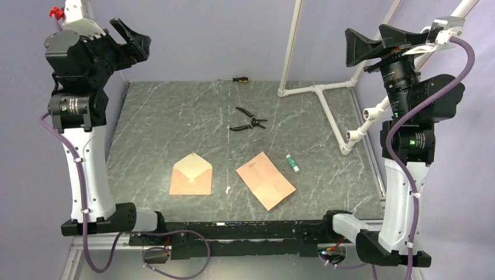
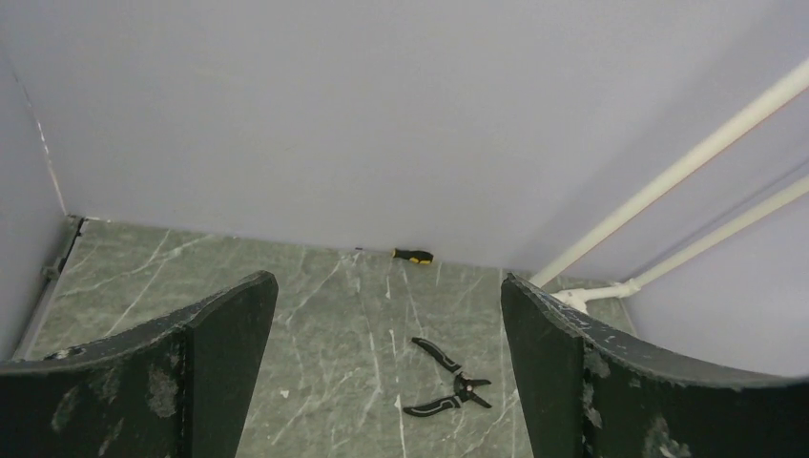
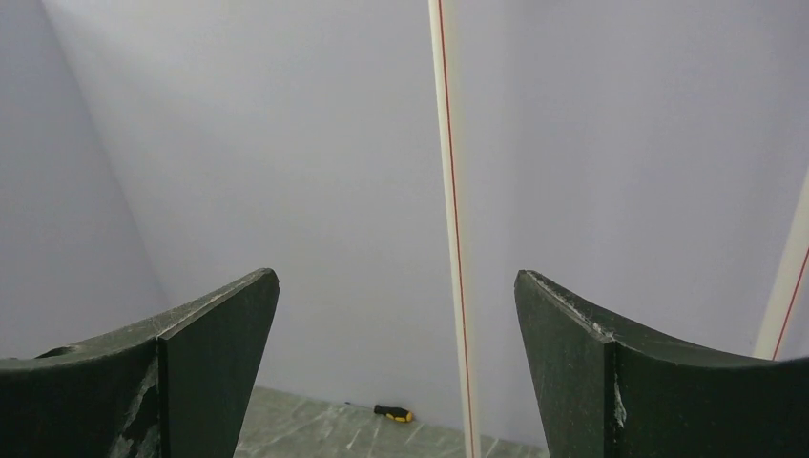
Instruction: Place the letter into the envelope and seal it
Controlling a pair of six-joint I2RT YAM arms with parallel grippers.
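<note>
The envelope lies on the table left of centre, its triangular flap open and pointing away from me. The letter, a flat salmon-brown sheet, lies tilted to its right, apart from it. My left gripper is raised high at the far left, open and empty. My right gripper is raised high at the far right, open and empty. Neither wrist view shows the envelope or the letter. The left wrist view shows its open gripper; the right wrist view shows its open gripper.
Black pliers lie at mid table and also show in the left wrist view. A yellow-black screwdriver lies at the far edge. A small glue stick lies right of the letter. A white pipe frame stands at the back right.
</note>
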